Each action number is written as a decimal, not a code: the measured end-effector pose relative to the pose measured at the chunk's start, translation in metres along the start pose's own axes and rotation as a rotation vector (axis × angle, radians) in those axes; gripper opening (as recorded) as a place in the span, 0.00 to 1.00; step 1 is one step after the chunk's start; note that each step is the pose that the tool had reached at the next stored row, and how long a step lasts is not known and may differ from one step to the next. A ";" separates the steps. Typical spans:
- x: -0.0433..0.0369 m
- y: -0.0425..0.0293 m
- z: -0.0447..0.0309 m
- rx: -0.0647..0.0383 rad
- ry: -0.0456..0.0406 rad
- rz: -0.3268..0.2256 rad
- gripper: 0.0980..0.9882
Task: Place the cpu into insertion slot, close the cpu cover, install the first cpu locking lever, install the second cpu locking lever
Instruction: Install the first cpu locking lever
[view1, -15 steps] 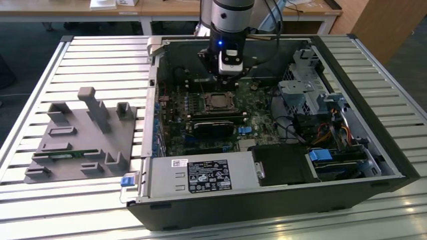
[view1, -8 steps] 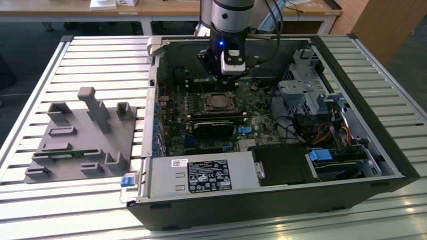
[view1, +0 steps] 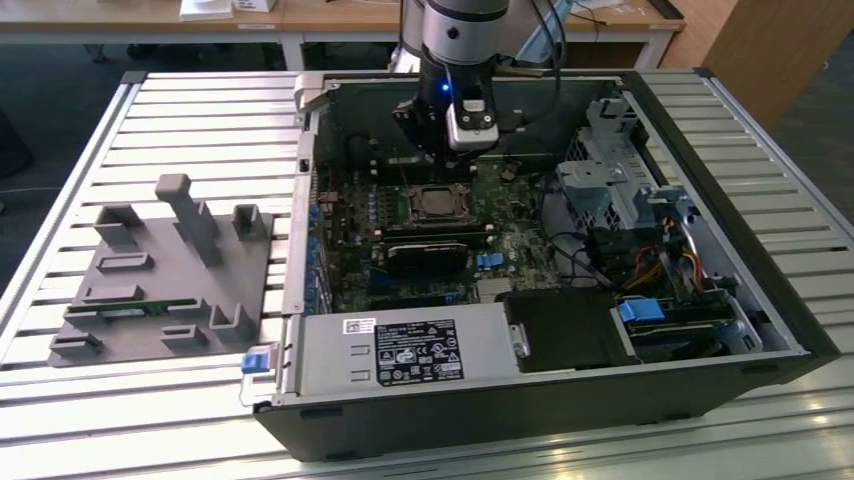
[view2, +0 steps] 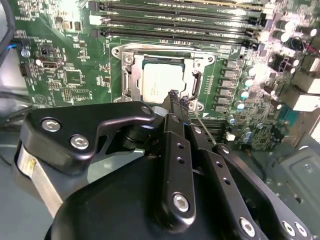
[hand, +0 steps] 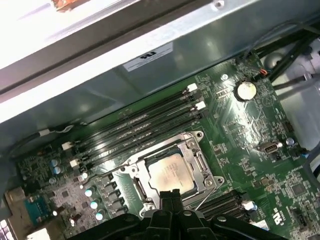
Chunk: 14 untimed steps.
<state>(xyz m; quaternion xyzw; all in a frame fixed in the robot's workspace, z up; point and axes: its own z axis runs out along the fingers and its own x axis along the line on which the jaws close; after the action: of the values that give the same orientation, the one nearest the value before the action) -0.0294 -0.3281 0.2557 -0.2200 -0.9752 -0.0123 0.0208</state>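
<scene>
Your cpu (view2: 159, 80) sits in the insertion slot (view2: 165, 51), with the cpu cover (view2: 134, 81) lying flat around it. Hand (view2: 175, 96) is pressed together, nothing visible between the fingers, tips just beside the cover's edge. In the exterior view it hangs at the slot's 12 o'clock, over the motherboard (view1: 400, 265).

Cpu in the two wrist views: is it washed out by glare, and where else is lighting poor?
Second wrist view: the cpu reads pale yet its outline stays clear; glare burns out the capacitors. First wrist view: the cpu is evenly lit, the case edge blown white. Exterior view: the computer case sits in shadow inside.
</scene>
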 end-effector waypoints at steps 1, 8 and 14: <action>0.0000 0.0000 0.0000 0.001 0.0002 -0.013 0.01; 0.0000 0.0000 0.0001 0.005 0.0016 -0.103 0.01; 0.0000 0.0000 0.0001 0.006 -0.0006 -0.166 0.01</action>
<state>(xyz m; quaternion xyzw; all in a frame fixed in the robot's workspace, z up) -0.0295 -0.3281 0.2556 -0.1385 -0.9901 -0.0108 0.0201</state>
